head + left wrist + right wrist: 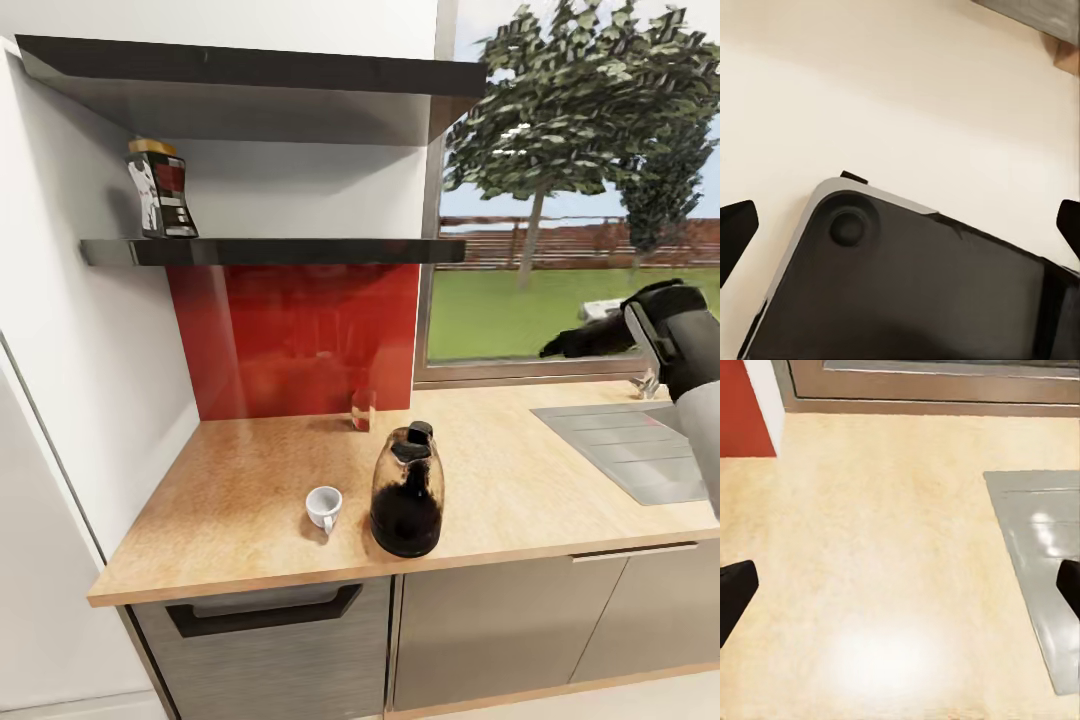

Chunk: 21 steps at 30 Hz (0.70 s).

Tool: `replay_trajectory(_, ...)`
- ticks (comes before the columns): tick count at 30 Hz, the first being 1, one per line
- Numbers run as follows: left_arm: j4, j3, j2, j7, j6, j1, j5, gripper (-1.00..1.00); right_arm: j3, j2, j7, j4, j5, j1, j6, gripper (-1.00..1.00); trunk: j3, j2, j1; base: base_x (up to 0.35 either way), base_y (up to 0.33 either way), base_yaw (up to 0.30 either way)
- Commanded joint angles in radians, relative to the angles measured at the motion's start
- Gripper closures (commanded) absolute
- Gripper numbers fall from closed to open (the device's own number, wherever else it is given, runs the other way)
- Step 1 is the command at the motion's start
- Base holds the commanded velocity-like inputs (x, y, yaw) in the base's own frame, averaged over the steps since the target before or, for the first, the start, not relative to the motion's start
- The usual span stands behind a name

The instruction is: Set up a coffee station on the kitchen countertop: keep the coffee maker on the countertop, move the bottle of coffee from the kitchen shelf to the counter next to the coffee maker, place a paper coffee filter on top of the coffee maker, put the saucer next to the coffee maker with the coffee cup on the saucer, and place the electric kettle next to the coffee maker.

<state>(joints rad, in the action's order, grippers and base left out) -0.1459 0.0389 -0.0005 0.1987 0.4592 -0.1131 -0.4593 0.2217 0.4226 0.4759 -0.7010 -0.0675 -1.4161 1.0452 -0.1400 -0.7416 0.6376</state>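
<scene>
While my right gripper (900,585) hangs wide open and empty over the kitchen countertop (250,480), the bottle of coffee (160,188) waits on the kitchen shelf (270,251) — reaching across, I might clip the electric kettle (407,492) or coffee cup (323,507). My left gripper (900,225) — open too, empty.

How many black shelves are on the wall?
2. The upper shelf hangs near the ceiling; the lower shelf sits above the red wall panel and holds the bottle of coffee.
</scene>
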Motion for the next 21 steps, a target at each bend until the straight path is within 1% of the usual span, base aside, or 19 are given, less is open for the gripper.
replay_trajectory(1,-0.001,0.005,-0.002,0.013,0.000,0.000,-0.010,-1.00,0.044,-0.007,0.012,0.005,-0.014,-0.002,0.002,-1.00,-0.001,-0.001,0.000,0.000,0.000,0.000)
replay_trajectory(2,-0.001,0.005,-0.004,0.016,0.001,0.000,-0.011,-1.00,0.117,-0.018,0.021,0.010,-0.004,-0.004,0.002,-1.00,-0.001,-0.001,0.000,0.000,0.000,0.000)
replay_trajectory(3,0.000,0.005,-0.005,0.017,0.002,0.000,-0.012,-1.00,0.150,-0.022,0.026,0.011,0.005,-0.004,0.002,-1.00,-0.001,-0.001,0.000,0.000,0.000,0.000)
replay_trajectory(4,0.001,0.005,-0.006,0.019,0.003,0.000,-0.014,-1.00,0.203,-0.027,0.035,0.007,0.031,-0.005,0.002,-1.00,-0.001,-0.001,0.000,0.000,0.000,0.000)
replay_trajectory(5,0.003,0.006,-0.008,0.020,0.003,0.000,-0.016,-1.00,0.258,-0.029,0.046,-0.016,0.076,-0.005,0.002,-1.00,-0.001,-0.001,0.000,0.000,0.000,0.000)
replay_trajectory(7,0.004,0.007,-0.012,0.020,0.004,0.000,-0.018,-1.00,0.304,-0.030,0.053,-0.047,0.121,-0.006,0.002,-1.00,-0.001,-0.001,0.000,0.000,0.000,0.000)
replay_trajectory(8,0.005,0.006,-0.020,0.018,0.005,0.000,-0.018,-1.00,0.330,-0.031,0.058,-0.060,0.141,-0.006,0.002,-1.00,-0.001,-0.001,0.000,0.000,0.000,0.000)
replay_trajectory(9,0.006,0.006,-0.024,0.018,0.005,0.000,-0.018,-1.00,0.342,-0.033,0.062,-0.065,0.150,-0.006,0.002,-1.00,-0.001,-0.001,0.000,0.000,0.000,0.000)
replay_trajectory(11,0.008,0.006,-0.029,0.017,0.006,0.000,-0.019,-1.00,0.353,-0.037,0.064,-0.069,0.157,-0.007,0.002,-1.00,-0.001,-0.001,0.000,0.000,0.000,0.000)
replay_trajectory(15,0.011,0.007,-0.032,0.016,0.007,0.000,-0.019,-1.00,0.354,-0.047,0.068,-0.071,0.165,-0.007,0.002,-1.00,-0.001,-0.001,0.000,0.000,0.000,0.000)
replay_trajectory(18,0.012,0.007,-0.033,0.016,0.006,0.000,-0.020,-1.00,0.336,-0.059,0.068,-0.071,0.167,-0.007,0.002,-1.00,-0.001,-0.001,0.000,0.000,0.000,0.000)
replay_trajectory(21,0.012,0.007,-0.033,0.016,0.006,0.000,-0.021,-1.00,0.319,-0.066,0.069,-0.074,0.167,-0.008,0.002,-1.00,-0.001,-0.001,0.000,0.000,0.000,0.000)
